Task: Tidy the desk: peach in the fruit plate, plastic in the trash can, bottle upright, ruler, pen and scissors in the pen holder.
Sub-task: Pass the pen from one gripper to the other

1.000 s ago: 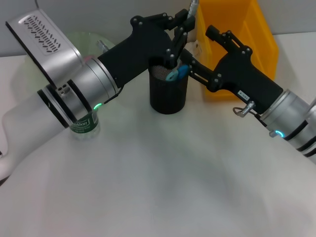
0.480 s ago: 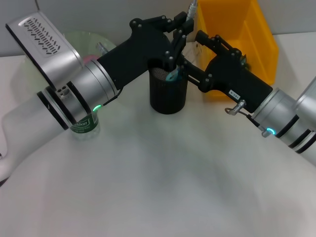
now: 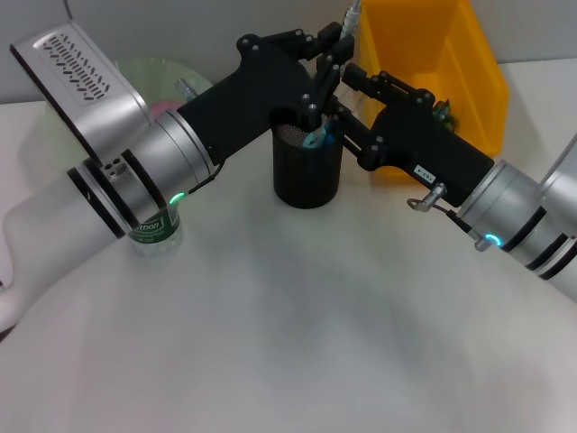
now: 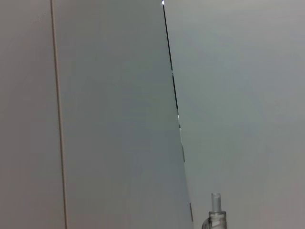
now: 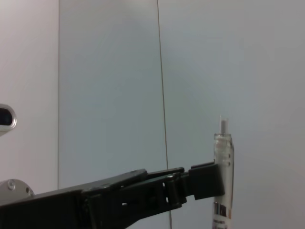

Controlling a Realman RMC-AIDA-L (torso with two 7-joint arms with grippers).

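The black mesh pen holder [image 3: 306, 176] stands mid-table. My left gripper [image 3: 341, 41] hovers above its rim, shut on a clear pen [image 3: 352, 13] that points upward; the pen also shows in the left wrist view [image 4: 217, 212] and in the right wrist view [image 5: 223, 162], clamped by a left finger [image 5: 205, 180]. My right gripper [image 3: 332, 124] reaches in from the right, closing on blue-handled scissors [image 3: 318, 137] that dip into the holder. A green-labelled bottle [image 3: 151, 233] stands upright under my left arm. A sliver of pink peach [image 3: 164, 108] lies on the green fruit plate [image 3: 149, 72]. Ruler and plastic are out of view.
The yellow trash can [image 3: 424, 45] stands right behind the pen holder and under my right gripper. Both arms cross closely above the holder. White tabletop [image 3: 297, 343] stretches toward the front.
My right gripper has moved left toward the pen holder, and the scissors' blue handle still sits in the holder. The left gripper with the pen has stayed put.
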